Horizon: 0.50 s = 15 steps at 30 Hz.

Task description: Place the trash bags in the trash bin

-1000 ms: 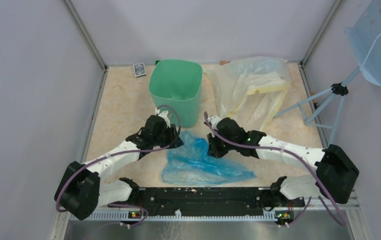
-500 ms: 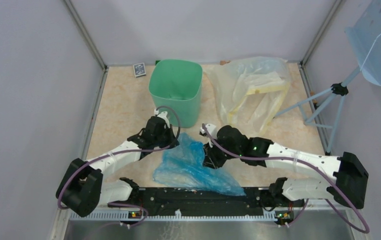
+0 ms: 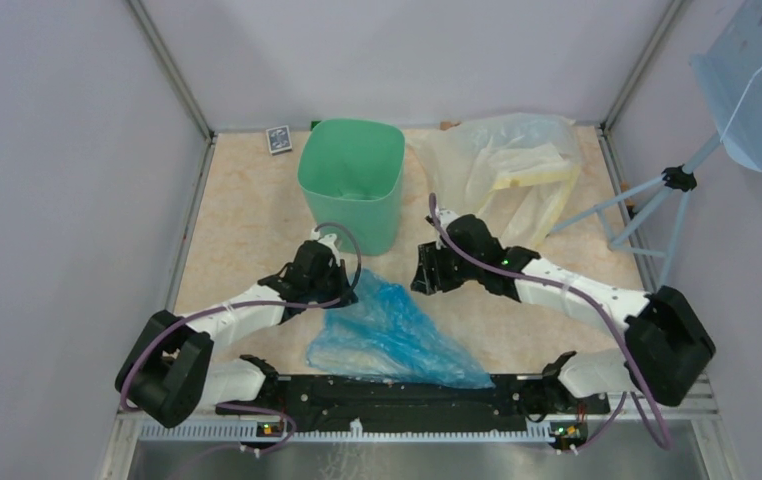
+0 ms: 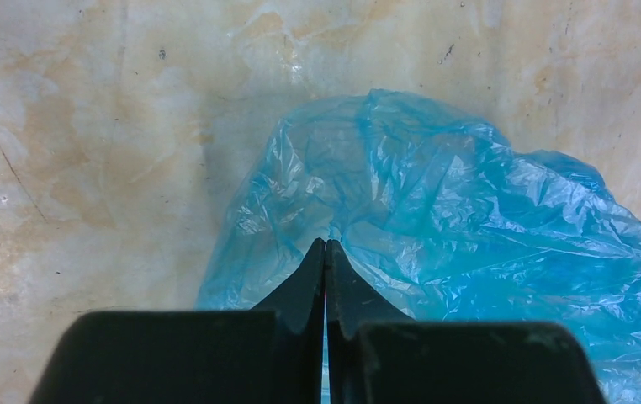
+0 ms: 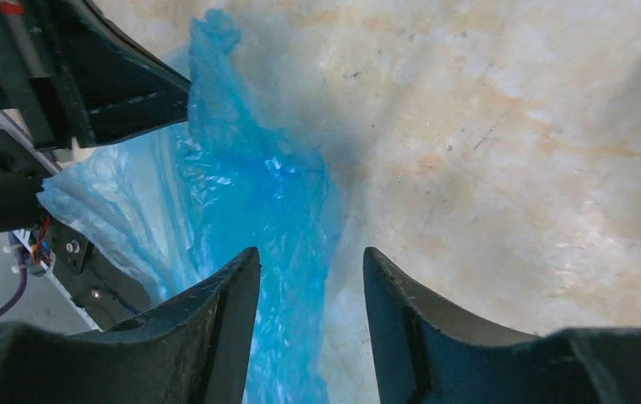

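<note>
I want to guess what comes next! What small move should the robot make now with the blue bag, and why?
Probably the right gripper should dip and pinch the blue bag below it. Its jaws are open and empty, the left gripper pinches one fold, and the floppy bag lies on the table, outside the green bin.

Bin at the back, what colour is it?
The bin is mint green, best seen from the top camera.
</note>
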{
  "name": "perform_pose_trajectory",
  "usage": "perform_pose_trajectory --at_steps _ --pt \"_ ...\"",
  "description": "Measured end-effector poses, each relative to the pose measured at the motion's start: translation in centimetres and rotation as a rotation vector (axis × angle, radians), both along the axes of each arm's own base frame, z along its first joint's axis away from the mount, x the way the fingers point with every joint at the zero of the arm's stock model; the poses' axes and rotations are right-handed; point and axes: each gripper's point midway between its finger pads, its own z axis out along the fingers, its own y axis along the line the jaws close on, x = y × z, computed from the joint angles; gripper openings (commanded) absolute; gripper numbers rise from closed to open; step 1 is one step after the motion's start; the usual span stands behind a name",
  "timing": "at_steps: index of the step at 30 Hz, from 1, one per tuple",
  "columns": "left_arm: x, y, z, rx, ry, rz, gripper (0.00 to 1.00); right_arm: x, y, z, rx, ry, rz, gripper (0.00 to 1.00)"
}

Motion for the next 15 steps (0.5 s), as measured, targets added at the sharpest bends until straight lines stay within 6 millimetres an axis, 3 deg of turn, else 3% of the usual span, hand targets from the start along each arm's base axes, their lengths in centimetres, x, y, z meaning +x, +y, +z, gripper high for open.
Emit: perform_pose_trajectory --at_steps 4,8,12,15 --pt "0.0 0.0 0.0 -0.001 -0.001 0.001 0.0 -0.6 1.6 -2.8 0.012 0.113 0.033 0.52" --pt "-0.2 0.2 -0.3 0.002 0.005 0.001 0.0 -1.0 2.9 -3.2 0.074 0.158 0.05 0.5" --pt "-0.6 0.3 -0.8 0.001 0.017 0.004 0.0 -1.7 4.3 -3.6 0.146 0.203 0.074 0.37" --pt "-0.9 0.3 -1.1 -0.003 0.025 0.005 0.0 -2.5 5.1 -4.1 0.189 0.251 0.087 0.11"
